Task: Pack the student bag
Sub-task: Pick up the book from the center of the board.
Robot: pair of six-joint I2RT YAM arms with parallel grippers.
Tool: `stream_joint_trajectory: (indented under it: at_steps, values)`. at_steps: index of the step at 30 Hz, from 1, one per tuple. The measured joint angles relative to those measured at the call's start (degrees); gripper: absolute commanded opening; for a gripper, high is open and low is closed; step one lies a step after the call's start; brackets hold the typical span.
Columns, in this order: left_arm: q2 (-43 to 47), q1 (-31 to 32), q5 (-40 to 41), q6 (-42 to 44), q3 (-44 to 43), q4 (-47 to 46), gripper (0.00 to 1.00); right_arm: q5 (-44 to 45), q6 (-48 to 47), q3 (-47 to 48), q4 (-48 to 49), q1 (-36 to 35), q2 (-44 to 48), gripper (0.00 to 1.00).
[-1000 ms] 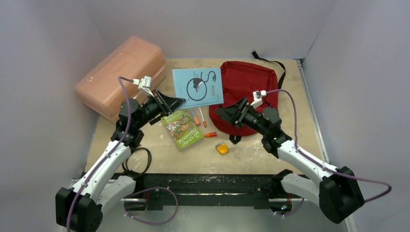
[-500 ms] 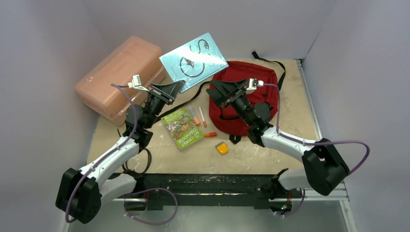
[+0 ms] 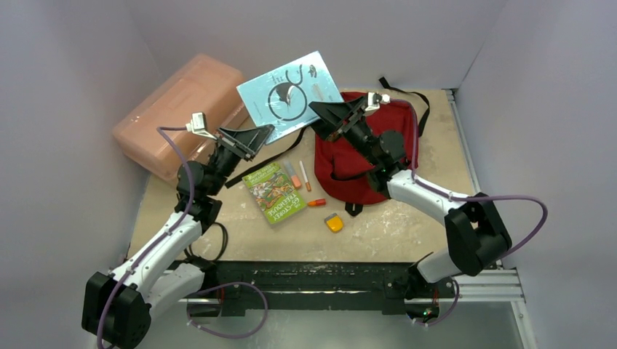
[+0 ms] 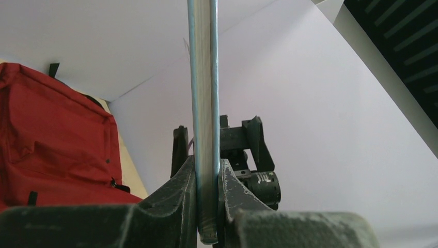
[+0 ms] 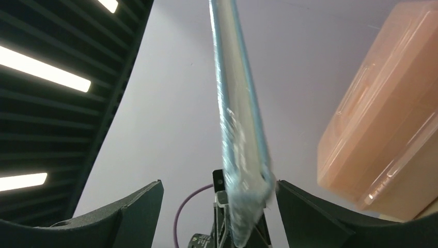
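Note:
The dark red student bag [image 3: 364,149] lies flat at the back right of the table; it also shows in the left wrist view [image 4: 51,144]. My left gripper [image 3: 263,133] is shut on the lower edge of a light blue book [image 3: 289,91], holding it raised and tilted above the table; its edge runs up between the pads in the left wrist view [image 4: 204,103]. My right gripper [image 3: 325,118] is open, raised, its jaws either side of the book's other corner [image 5: 240,134] without pinching it.
A pink translucent plastic box [image 3: 182,113] stands at the back left. A green picture book [image 3: 274,193], a few markers [image 3: 300,176], a small orange item [image 3: 316,203] and a yellow-orange item [image 3: 334,223] lie mid-table. Grey walls enclose the table.
The left gripper has lifted the blue book off the table and tilted it upward. The right arm rose from beside the bag to the book's right corner.

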State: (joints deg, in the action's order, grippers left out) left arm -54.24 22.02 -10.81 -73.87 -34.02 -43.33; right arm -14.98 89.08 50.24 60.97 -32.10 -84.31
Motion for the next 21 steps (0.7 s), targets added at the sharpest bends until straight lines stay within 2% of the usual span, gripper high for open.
stream_joint_trajectory:
  at_steps: [3, 4, 5, 6, 7, 8, 9, 10, 11, 13, 15, 17, 19, 21]
  values:
    - [0.02, -0.04, -1.92, -0.52, 0.02, 0.7, 0.0, -1.22, -0.17, 1.95, -0.17, 0.42, -0.42, 0.53]
    - [0.02, -0.04, -2.36, -0.57, 0.09, 0.94, 0.0, -1.31, -0.48, 2.14, -0.28, 0.55, -0.39, 0.29]
    - [0.02, -0.07, -2.69, -0.7, 0.2, 1.03, 0.0, -1.51, -0.87, 2.27, -0.7, 0.68, -0.37, 0.1]
    - [0.04, -0.07, -3.08, -1.51, 0.37, 0.5, 0.0, -1.77, -1.84, 2.27, -1.51, 0.72, -0.37, 0.0]
    - [0.07, -0.04, -3.15, -1.55, 0.37, 0.42, 0.07, -1.73, -2.29, 2.25, -2.6, 0.81, -0.37, 0.0]
    - [0.31, -0.07, -3.67, -1.79, 0.46, 0.37, 0.26, -2.01, -3.06, 2.25, -3.74, 1.03, -0.33, 0.0]
    - [0.31, -0.15, -4.11, -2.03, 0.74, 0.46, 0.6, -2.34, -4.24, 2.23, -4.76, 1.22, 0.07, 0.0]
    - [0.2, -0.48, -5.42, -2.21, 0.9, 1.14, 0.78, -3.21, -5.4, 2.23, -6.4, 1.73, 0.7, 0.0]
    - [0.13, -1.2, -7.69, -1.62, 0.83, 2.62, 0.86, -4.96, -6.97, 2.23, -8.52, 2.51, 1.57, 0.0]
    - [1.16, -2.86, -11.72, 1.09, -0.61, 10.29, 0.93, -9.9, -11.74, 2.23, -14.36, 6.08, 3.52, 0.0]
    - [3.1, -4.74, -12.79, 8.74, -5.35, 26.82, 0.97, -14.71, -17.11, 2.36, -19.63, 10.25, 4.7, 0.0]
    - [4.96, -6.23, -10.75, 18.64, -12.09, 43.82, 1.0, -19.71, -26.1, 4.33, -30.36, 14.27, 5.6, 0.0]
    - [6.86, -6.95, -7.61, 27.43, -17.57, 55.1, 1.0, -23.93, -35.91, 7.26, -41.88, 16.13, 5.62, 0.0]
    - [9.05, -7.37, -5.86, 35.91, -21.55, 62.62, 1.0, -30.1, -42.86, 7.85, -48.43, 16.2, 6.1, 0.0]
